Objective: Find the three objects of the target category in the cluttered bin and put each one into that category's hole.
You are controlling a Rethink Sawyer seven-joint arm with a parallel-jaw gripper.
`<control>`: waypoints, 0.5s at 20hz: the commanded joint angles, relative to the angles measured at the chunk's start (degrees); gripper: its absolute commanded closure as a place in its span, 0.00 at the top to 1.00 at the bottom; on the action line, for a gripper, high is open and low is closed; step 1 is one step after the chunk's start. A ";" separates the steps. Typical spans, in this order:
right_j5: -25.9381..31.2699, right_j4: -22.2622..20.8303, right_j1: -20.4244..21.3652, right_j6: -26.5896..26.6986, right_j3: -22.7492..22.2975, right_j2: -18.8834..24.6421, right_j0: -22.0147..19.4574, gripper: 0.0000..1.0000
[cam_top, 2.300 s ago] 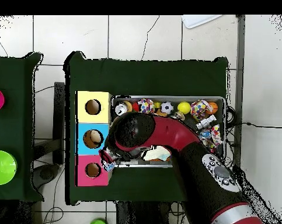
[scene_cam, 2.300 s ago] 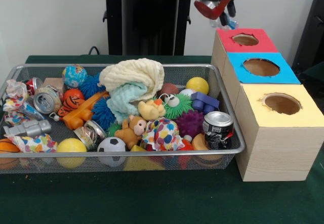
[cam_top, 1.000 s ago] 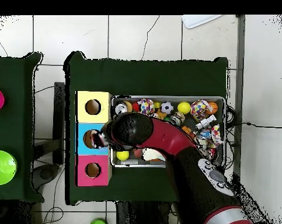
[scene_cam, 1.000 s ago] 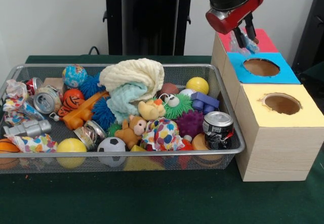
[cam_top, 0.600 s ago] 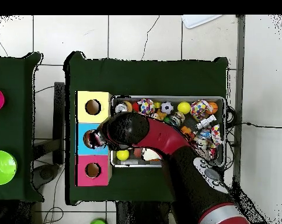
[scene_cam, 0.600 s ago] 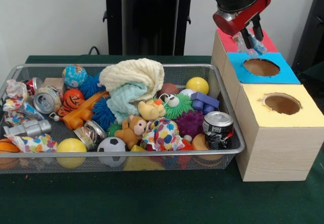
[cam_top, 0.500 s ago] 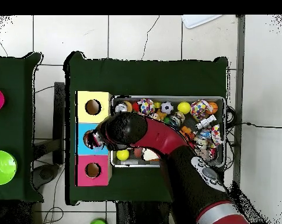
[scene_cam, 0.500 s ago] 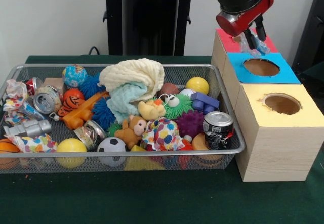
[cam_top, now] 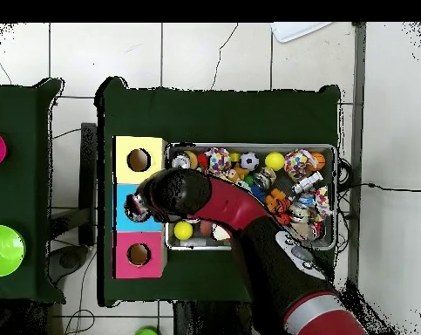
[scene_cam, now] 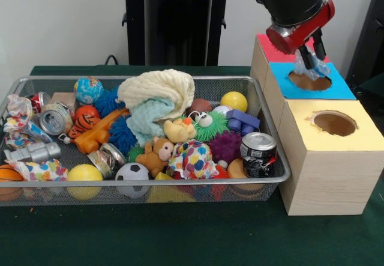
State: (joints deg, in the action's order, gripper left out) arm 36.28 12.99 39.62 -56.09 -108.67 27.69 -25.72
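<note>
Holding the crumpled clear plastic wrapper (scene_cam: 312, 68) pinched in your gripper (scene_cam: 310, 57), centre it over the blue box's hole (scene_cam: 309, 81) before spreading the fingers (scene_cam: 305, 56).

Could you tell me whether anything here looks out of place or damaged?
Nothing looks spilled. The bin is a jumble of toys, cloths and dented cans, but all of it stays inside the rim. The tool holds a crumpled clear wrapper right over the blue hole, as intended.
</note>
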 commanded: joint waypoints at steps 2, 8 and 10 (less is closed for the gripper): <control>-6.15 3.10 -2.88 -14.70 -3.80 -0.23 -0.41 0.00; -6.91 2.23 -3.14 -14.19 -3.94 -0.70 -0.39 0.00; -5.16 1.81 -3.34 -14.11 -3.34 -1.57 0.21 0.00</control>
State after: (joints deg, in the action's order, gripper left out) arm 32.11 13.05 38.37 -56.09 -108.66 27.64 -25.74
